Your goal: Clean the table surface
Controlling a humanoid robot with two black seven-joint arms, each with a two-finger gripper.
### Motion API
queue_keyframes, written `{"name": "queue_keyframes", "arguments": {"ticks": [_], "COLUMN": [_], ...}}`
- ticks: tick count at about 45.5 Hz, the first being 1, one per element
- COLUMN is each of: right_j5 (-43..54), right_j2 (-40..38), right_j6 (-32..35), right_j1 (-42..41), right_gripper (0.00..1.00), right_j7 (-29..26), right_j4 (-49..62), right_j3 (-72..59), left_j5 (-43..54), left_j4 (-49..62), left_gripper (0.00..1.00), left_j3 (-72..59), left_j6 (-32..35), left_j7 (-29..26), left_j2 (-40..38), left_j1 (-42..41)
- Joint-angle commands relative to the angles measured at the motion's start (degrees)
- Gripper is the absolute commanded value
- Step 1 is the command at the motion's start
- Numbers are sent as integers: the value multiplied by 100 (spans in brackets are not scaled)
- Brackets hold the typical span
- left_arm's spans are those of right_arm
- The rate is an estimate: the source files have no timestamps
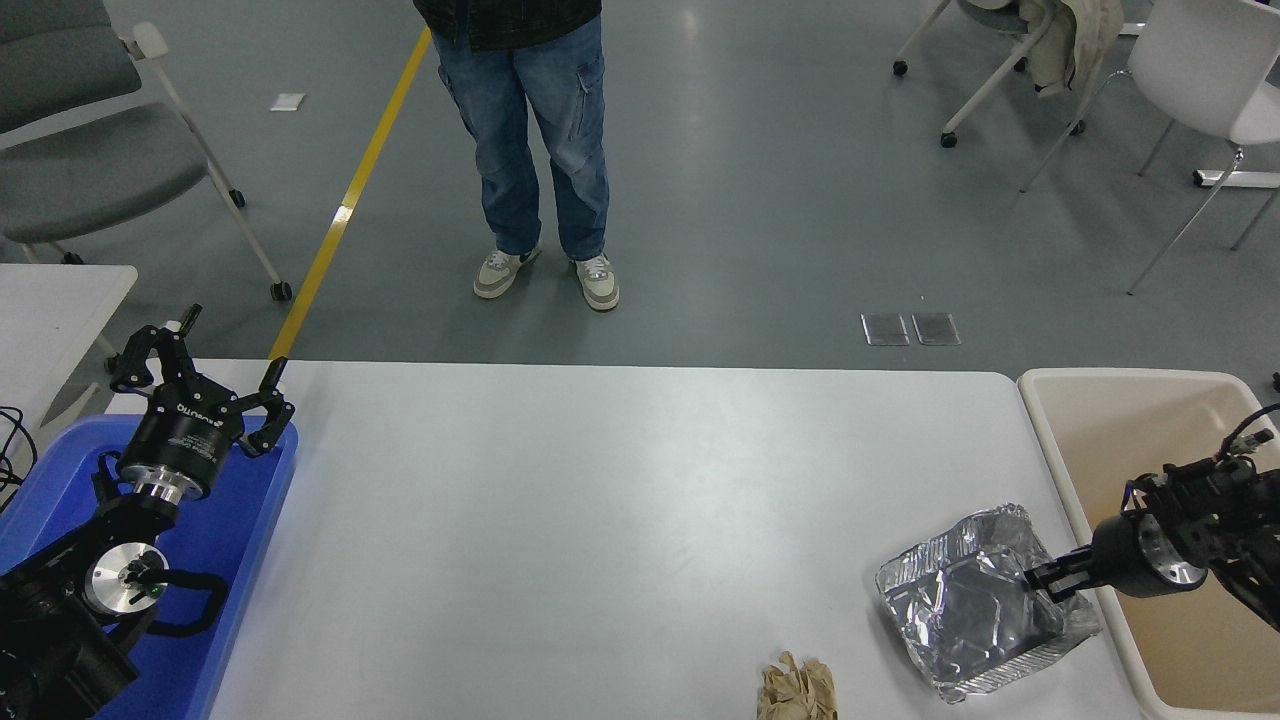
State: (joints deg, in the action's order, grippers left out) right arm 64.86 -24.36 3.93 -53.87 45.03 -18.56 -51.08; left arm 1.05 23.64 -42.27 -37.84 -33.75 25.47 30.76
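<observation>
- Foil tray (985, 600) sits at the bench's (600, 520) right end near my edge, crumpled, one corner toward me and one toward the beige bin (1150, 440) just beside it.
- My right tool (1048, 578) reaches in from over the bin and has its tips at the tray's bin-side rim. I judge it clenched on that rim, though the black tips blur against the shiny foil, so the pinch is likely and not certain.
- Gripping the rim nearest the bin makes sense to me: from there, a short drag or lift would carry the tray over the bench edge and into the bin.
- The tray looks tilted, its bin-side wall raised a little, its far rim low on the bench.
- A crumpled brown paper (797, 690) lies near the tray's left, at the bench's near edge, apart from it; it seems the next thing to clear.
- The bench runs long side left to right across my view, its short ends facing the blue bin (240, 560) at left and the beige one at right, so rubbish can go off either end.
- My left tool (200, 385) is parked over the blue bin, fingers spread, holding nothing.
- A person (530, 130) stands beyond the far side, well apart from the bench.
</observation>
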Motion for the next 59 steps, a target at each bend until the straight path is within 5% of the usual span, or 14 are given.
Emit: {"name": "queue_keyframes", "arguments": {"ticks": [1,23,43,59], "right_j5": [-35,-948,-1590,-1801], "right_j2": [-7,-86,-666,-1027], "right_j6": [-6,169,969,1628], "right_j1": [-36,-712,-2356,-2822], "right_gripper": [0,0,0,0], "right_j7": [172,497,497,497], "right_j4": [1,-95,-833,-1010], "right_j3": [80,89,98,669], "left_j5": [0,0,0,0], "left_j4": [1,1,1,1], "left_gripper": [100,100,100,100], "left_j3": [0,0,0,0], "left_j6": [5,-4,5,-4], "left_j7": [0,0,0,0], "left_j2": [2,2,-7,2], "left_j1": [0,0,0,0]}}
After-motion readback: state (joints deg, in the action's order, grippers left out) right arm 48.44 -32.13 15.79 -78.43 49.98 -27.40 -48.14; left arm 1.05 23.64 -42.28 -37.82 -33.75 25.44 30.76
